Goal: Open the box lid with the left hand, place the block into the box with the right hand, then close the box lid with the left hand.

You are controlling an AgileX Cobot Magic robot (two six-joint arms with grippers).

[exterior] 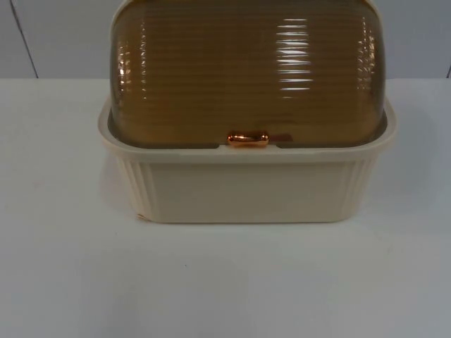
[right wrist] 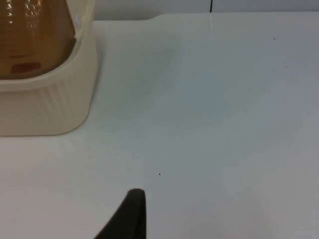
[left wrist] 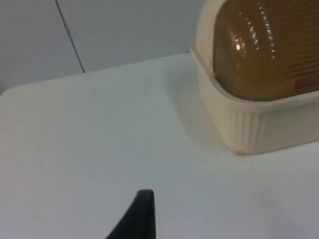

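Left tool [left wrist: 142,216] hovers over bare surface [left wrist: 99,149] left of the box [exterior: 246,186]; finger state cannot be told. Amber lid [exterior: 246,70] down, handle [exterior: 247,139] frontward for the left reach. Right tool [right wrist: 130,215] waits rightward, likewise unreadable.

One cream box [exterior: 246,190] on the white surface [exterior: 225,282]. One amber ribbed lid [exterior: 246,70], shut over the box. One copper-coloured handle [exterior: 247,139] at the lid's front edge. One black fingertip [left wrist: 135,219] in the left wrist view, one black fingertip [right wrist: 127,217] in the right wrist view. One grey partition wall [left wrist: 99,30] behind.
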